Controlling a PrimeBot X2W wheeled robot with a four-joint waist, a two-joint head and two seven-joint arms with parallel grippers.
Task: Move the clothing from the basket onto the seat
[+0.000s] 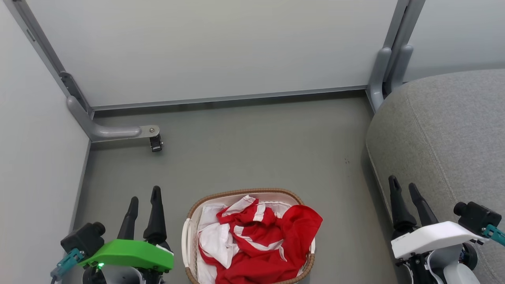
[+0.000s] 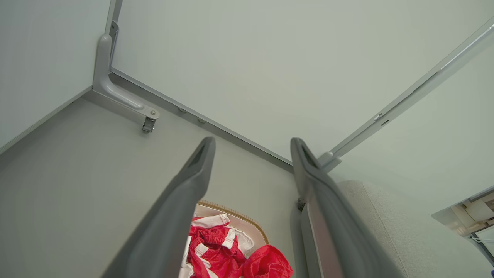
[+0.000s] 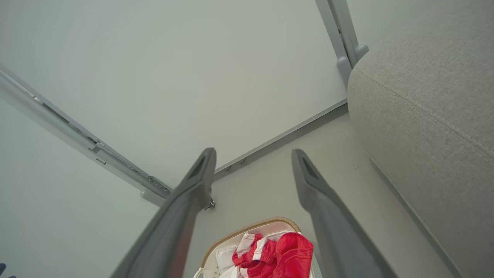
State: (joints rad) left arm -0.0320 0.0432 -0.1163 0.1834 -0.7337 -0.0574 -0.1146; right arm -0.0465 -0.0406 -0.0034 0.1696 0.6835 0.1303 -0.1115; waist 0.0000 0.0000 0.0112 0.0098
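Red clothing (image 1: 268, 236) with white stripes is heaped in the basket (image 1: 189, 236), a cream oval with a brown woven rim, on the floor at the bottom centre of the head view. Part of the heap hangs over the basket's right rim. The grey seat (image 1: 446, 142) fills the right side. My left gripper (image 1: 145, 199) stands open to the left of the basket, empty. My right gripper (image 1: 404, 188) is open and empty in front of the seat's near edge. The left wrist view shows the clothing (image 2: 227, 255) between the fingers; the right wrist view shows clothing (image 3: 281, 255), basket (image 3: 231, 235) and seat (image 3: 432, 116).
White partition walls (image 1: 221, 47) close the space behind and on the left. A grey metal foot with a caster (image 1: 156, 142) juts onto the floor at the left back. Another grey post foot (image 1: 380, 75) stands by the seat's far corner. Bare grey floor (image 1: 256, 146) lies beyond the basket.
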